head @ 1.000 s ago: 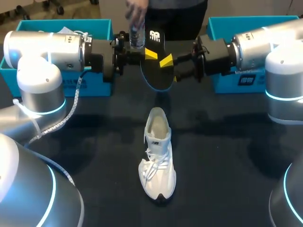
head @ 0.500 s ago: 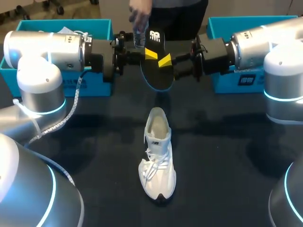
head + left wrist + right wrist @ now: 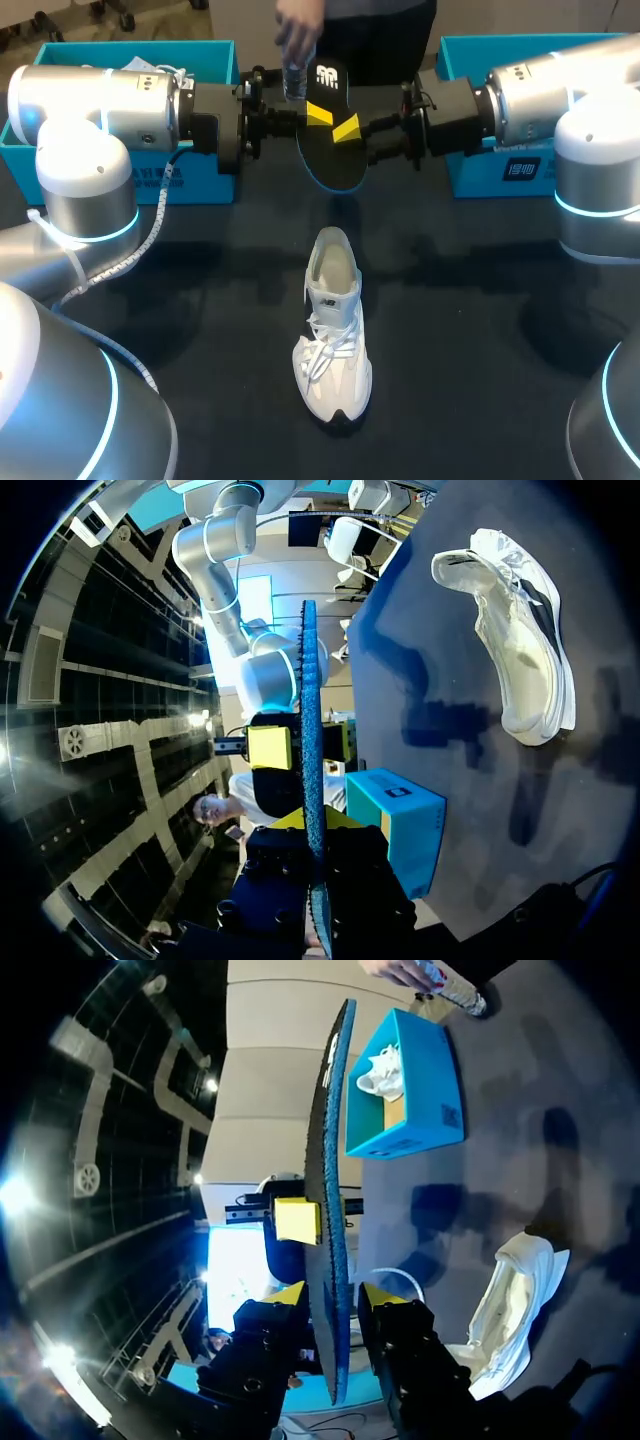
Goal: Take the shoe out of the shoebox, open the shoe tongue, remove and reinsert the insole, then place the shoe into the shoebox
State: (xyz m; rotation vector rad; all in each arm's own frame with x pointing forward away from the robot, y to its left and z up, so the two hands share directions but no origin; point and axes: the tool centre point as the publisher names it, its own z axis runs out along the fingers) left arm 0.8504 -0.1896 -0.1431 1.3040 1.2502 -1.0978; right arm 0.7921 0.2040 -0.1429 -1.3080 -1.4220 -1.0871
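- The black insole with a blue edge (image 3: 330,150) hangs in the air over the middle of the tabletop's far edge, tilted, with its heel end uppermost.
- The left gripper (image 3: 314,114) is clamped on one long side of the insole. The right gripper (image 3: 350,129) is clamped on the opposite side, so both claws are grasping it.
- The white lace-up sneaker (image 3: 335,345) stands upright in the middle of the black tabletop (image 3: 480,330). Its heel points to the far edge, its mouth is open and its laces are loose.
- One open turquoise cardboard box (image 3: 130,48) sits at the far left corner, with something white inside. A second turquoise box (image 3: 500,45) sits at the far right corner.
- A person's hand (image 3: 295,40) holds a clear bottle (image 3: 293,80) at the far edge, just behind the insole.
- Handling, as a judgement: the insole looks thin, light and floppy, so it will likely bend if held by one end. A grip on the side near the heel should leave the toe free to feed into the sneaker. The sneaker looks soft and light, and its heel collar seems the firmest place to take hold.
- Print: a white logo marks the insole's heel, and each box front carries a white label.
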